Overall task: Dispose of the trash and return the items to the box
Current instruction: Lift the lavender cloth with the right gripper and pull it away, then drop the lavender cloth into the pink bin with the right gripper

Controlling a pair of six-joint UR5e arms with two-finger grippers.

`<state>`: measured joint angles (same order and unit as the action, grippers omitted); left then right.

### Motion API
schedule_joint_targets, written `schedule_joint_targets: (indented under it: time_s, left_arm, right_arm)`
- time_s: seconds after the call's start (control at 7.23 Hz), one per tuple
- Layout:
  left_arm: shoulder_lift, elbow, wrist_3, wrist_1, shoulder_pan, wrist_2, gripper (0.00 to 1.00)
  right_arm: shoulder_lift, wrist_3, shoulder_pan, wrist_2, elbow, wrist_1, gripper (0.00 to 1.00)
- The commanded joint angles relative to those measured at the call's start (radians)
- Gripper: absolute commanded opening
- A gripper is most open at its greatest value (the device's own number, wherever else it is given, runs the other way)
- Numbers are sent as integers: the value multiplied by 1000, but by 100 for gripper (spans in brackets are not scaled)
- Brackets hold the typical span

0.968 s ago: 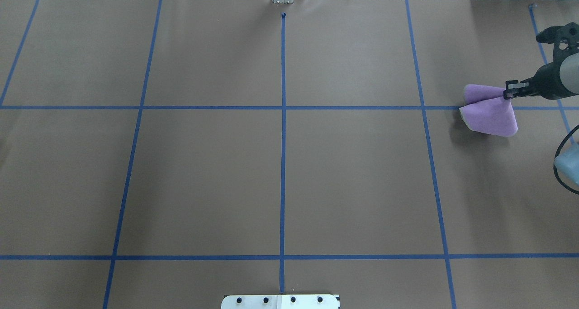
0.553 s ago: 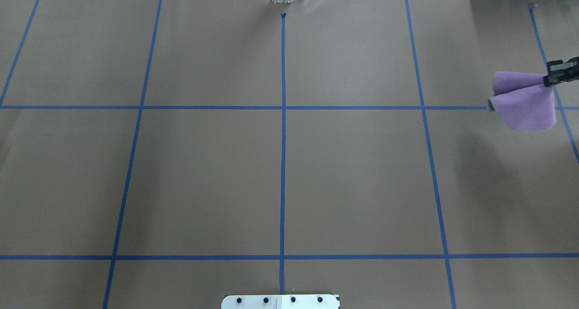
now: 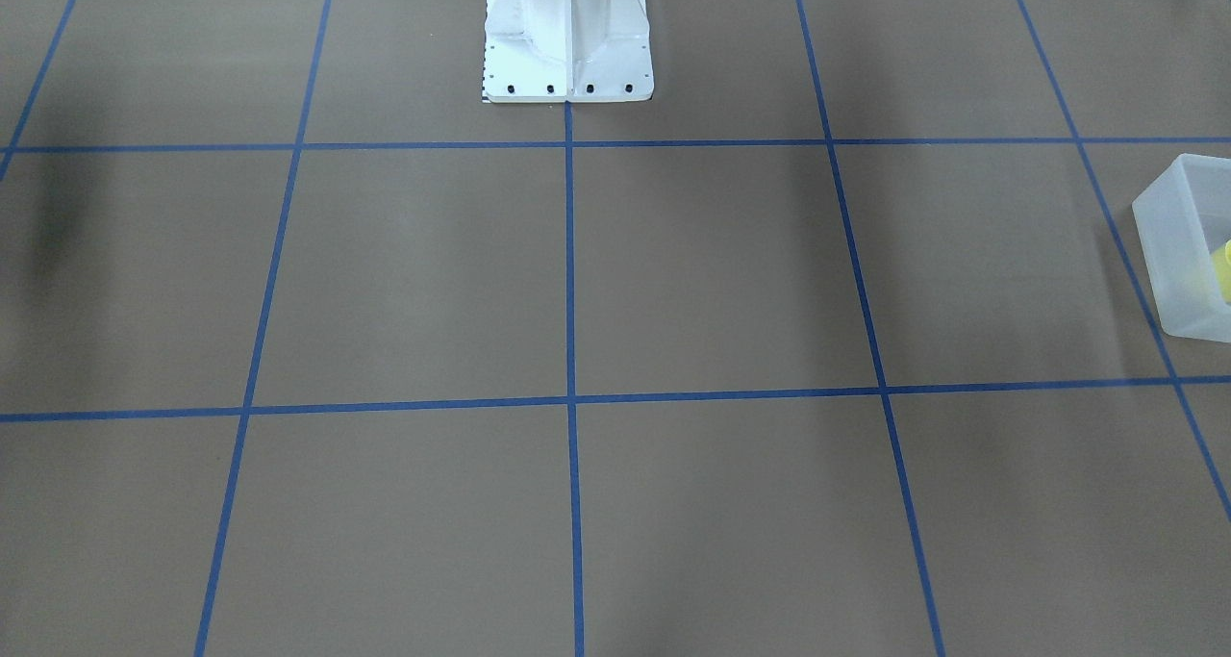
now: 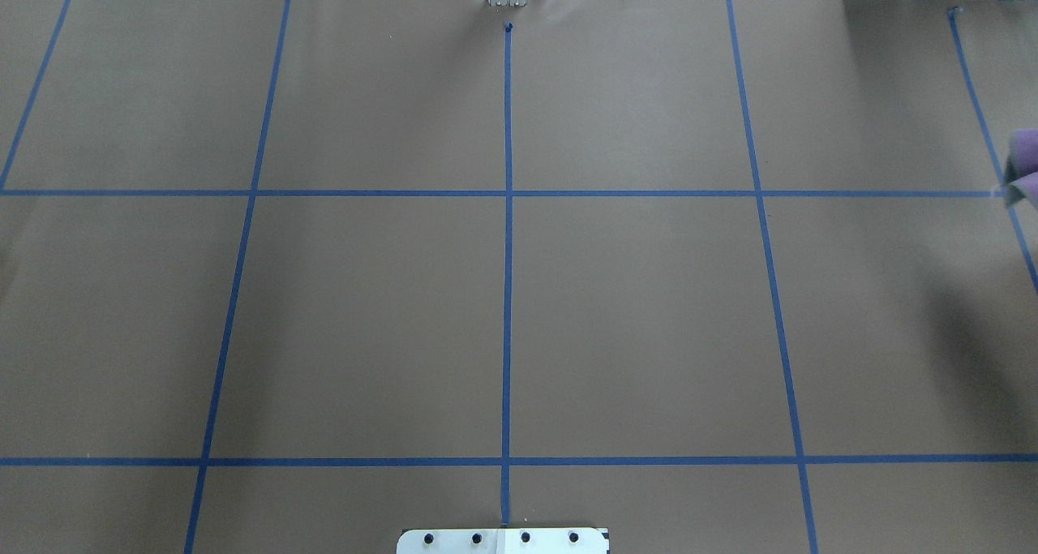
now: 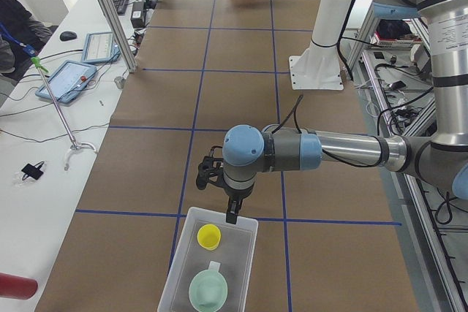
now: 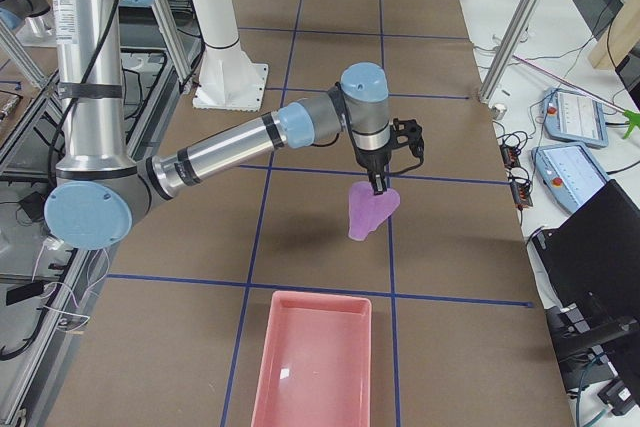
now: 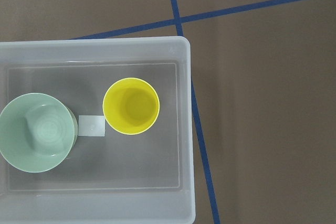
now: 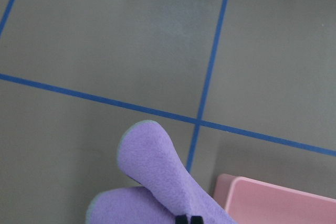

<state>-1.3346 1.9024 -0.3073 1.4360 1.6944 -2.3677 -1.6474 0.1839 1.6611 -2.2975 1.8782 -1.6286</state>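
The frosted white box (image 7: 185,129) holds the yellow cup (image 7: 130,106) and the mint-green bowl (image 7: 37,132), both upright. My left gripper (image 5: 232,215) hangs just over the box's (image 5: 212,264) near rim; I cannot tell whether it is open or shut. My right gripper (image 8: 188,220) is shut on a purple cloth (image 8: 157,182) and holds it in the air (image 6: 370,212) above the table, short of a pink bin (image 6: 312,357). In the overhead view only the cloth's edge (image 4: 1023,169) shows, at the right border.
The pink bin (image 8: 278,203) lies on the brown paper at the table's right end, its corner showing in the right wrist view. The box (image 3: 1188,243) stands at the table's left end. The white robot base (image 3: 567,32) stands at the table's edge between them.
My right gripper has carried the purple cloth to the right, out of the overhead view; only the cloth's edge still shows there.
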Motion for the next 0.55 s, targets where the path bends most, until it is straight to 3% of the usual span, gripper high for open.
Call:
schedule_joint_targets:
  time_s: [0.0,0.28,0.41]
  left_arm:
    - [0,1,-1,1,-1,-1,98]
    - [0,3,-1,1,-1,-1,98]
    - [-1,4,-1,1,-1,1,98]
  right_arm:
    - [-60,347,194,-5,-103,-62,0]
    - [-97,529,235,36,-226,-44,0]
    - [-100,526,235,50,-261,-37,0]
